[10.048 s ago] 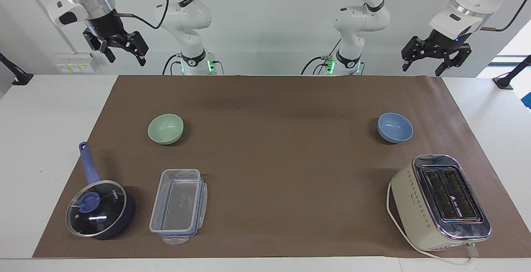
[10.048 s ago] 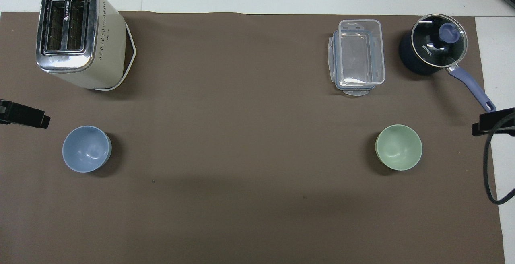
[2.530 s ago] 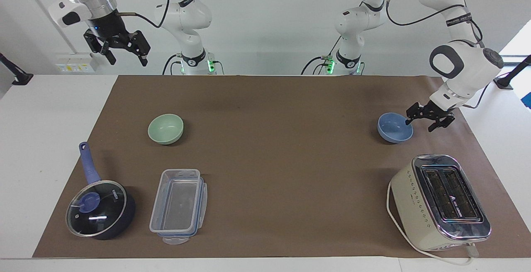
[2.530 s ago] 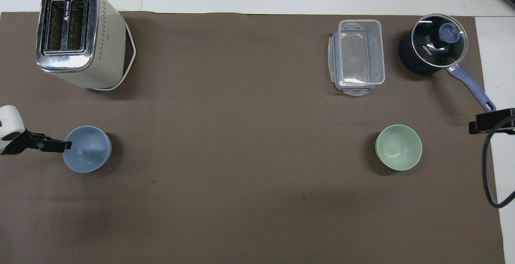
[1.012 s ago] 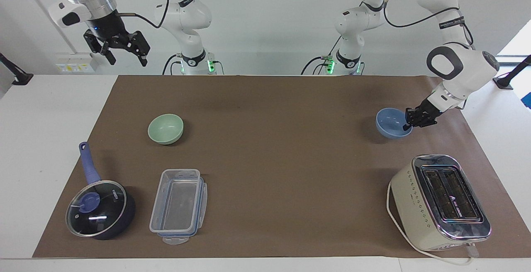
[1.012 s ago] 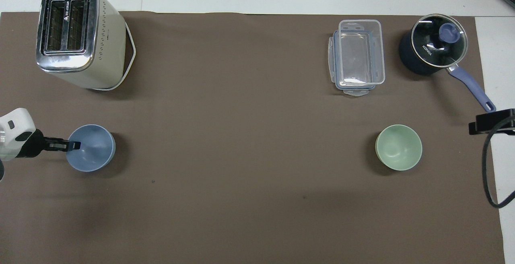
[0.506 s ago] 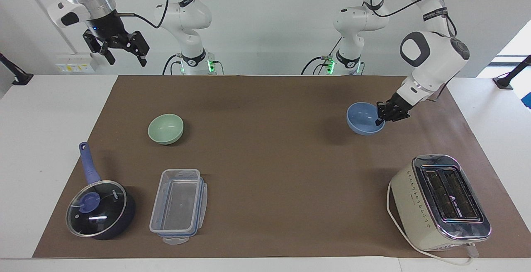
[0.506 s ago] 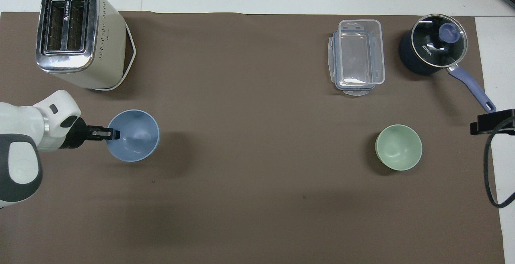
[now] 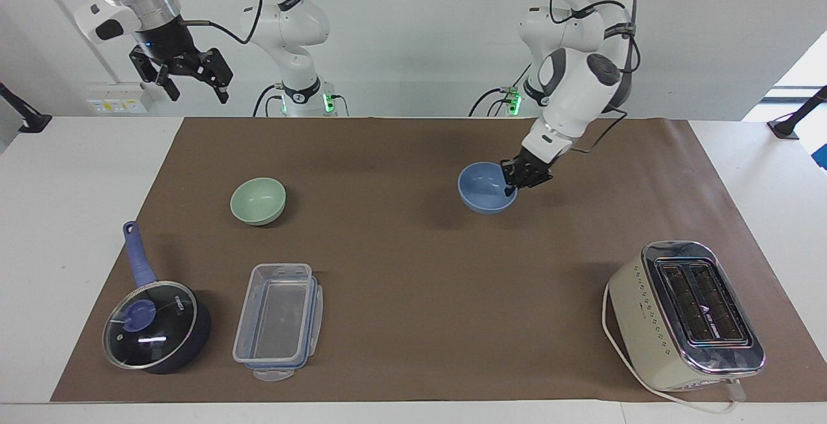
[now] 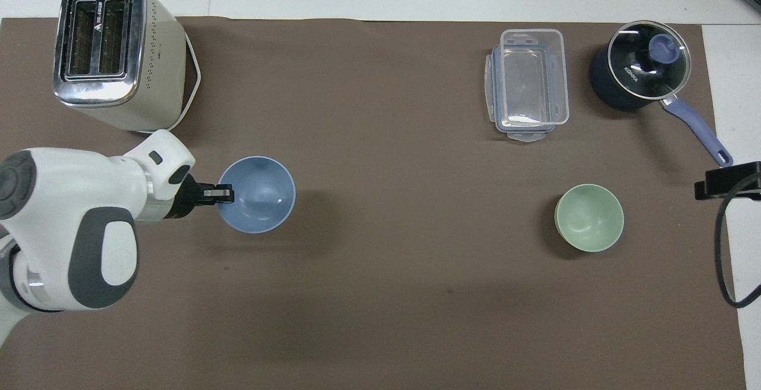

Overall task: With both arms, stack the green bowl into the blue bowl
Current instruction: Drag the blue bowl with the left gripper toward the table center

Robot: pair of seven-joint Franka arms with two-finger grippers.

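right gripper (image 10: 722,181) mostly cut off, left gripper (image 9: 515,181) seemingly pinching blue bowl (image 9: 483,188) rim

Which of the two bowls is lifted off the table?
The blue bowl: the left gripper is shut on its rim, holding it over the mat. The green bowl rests on the mat, untouched.

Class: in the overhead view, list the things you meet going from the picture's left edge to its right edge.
toaster → left hand → blue bowl → clear plastic container → green bowl → lidded saucepan → right hand
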